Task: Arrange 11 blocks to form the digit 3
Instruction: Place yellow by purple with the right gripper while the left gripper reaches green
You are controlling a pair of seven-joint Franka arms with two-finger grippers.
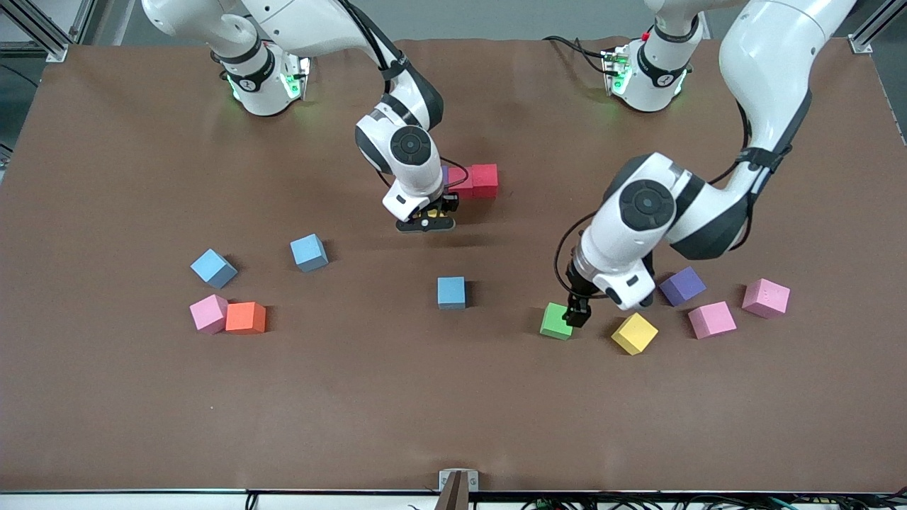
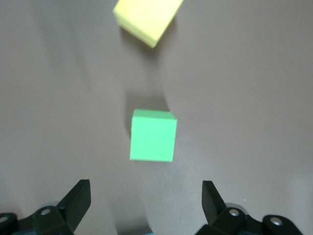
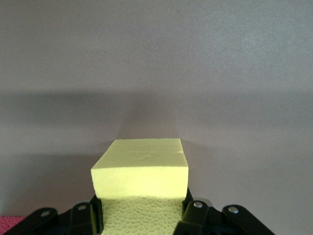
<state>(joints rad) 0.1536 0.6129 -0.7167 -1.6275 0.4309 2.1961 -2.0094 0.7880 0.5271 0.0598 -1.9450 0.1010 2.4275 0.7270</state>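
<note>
While the right pincer (image 1: pixel 425 221) grips a yellow block (image 3: pixel 142 169) just beside the red blocks (image 1: pixel 484 180), the left pincer (image 1: pixel 575 312), wide open over the green block (image 1: pixel 557 321), is too high to touch it.

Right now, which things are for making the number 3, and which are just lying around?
For the job:
- red blocks, side by side
- yellow block, held in the right tool
- green block, under the open left tool
- loose blocks in blue, pink, orange, purple and yellow

Just there:
- cables by the arm bases
- metal bracket at the table edge
</note>
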